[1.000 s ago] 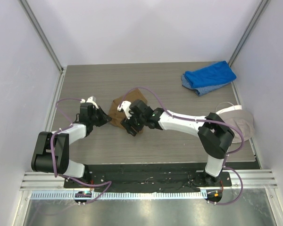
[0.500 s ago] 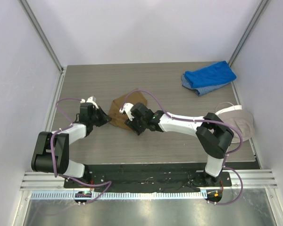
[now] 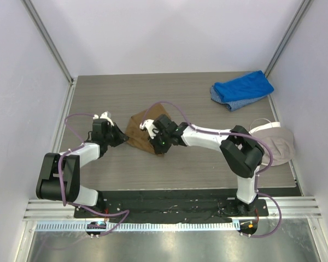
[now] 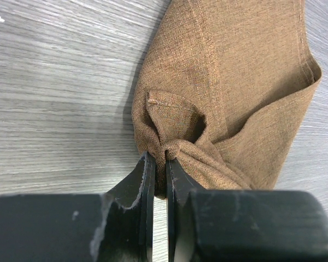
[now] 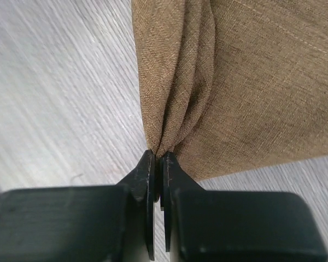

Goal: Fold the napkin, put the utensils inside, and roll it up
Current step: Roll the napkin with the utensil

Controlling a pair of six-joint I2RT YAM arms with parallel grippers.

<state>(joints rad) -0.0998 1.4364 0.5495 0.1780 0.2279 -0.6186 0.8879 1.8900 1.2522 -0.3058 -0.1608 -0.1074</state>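
The left arm (image 3: 85,153) was held low, its elbow folded back near the base and its forearm reaching to the right. The left gripper (image 4: 157,161) was seen clamped, its fingers (image 4: 147,183) pressed almost together on a bunched fold of the napkin (image 4: 229,76). The right arm (image 3: 208,135) was extended leftward from a raised elbow, and the right gripper (image 5: 157,158) was likewise pinched tight on the napkin's gathered edge.
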